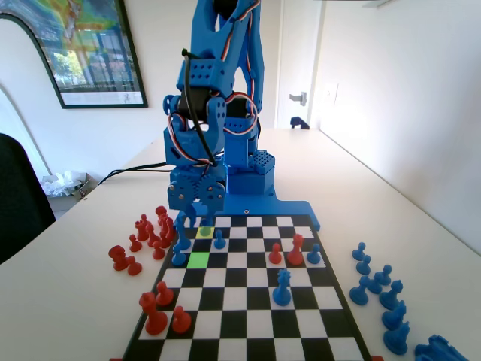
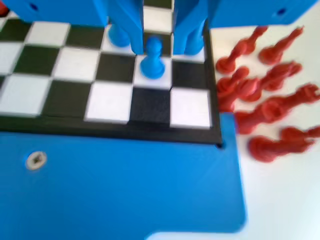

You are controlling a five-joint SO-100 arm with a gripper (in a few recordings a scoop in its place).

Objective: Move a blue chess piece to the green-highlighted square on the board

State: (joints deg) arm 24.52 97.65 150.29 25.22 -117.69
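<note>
The blue chess piece (image 2: 151, 61), a small pawn with a ball head, stands upright on a white square between my gripper's (image 2: 161, 50) two jaws. The jaws stand apart, one on each side of it, the left one very close to its head. In the fixed view the gripper (image 1: 193, 237) hangs low over the board's (image 1: 248, 331) far left corner. There the pawn (image 1: 205, 230) sits on the paler yellow-green square. The green-highlighted square (image 1: 198, 260) lies bare two rows nearer the camera.
A second blue pawn (image 1: 219, 240) stands just right of the gripper and also shows in the wrist view (image 2: 119, 37). Red pieces (image 1: 150, 233) crowd the table left of the board. On the board stand red pieces (image 1: 295, 250) and a taller blue piece (image 1: 282, 288). Blue pieces (image 1: 376, 286) line the table on the right.
</note>
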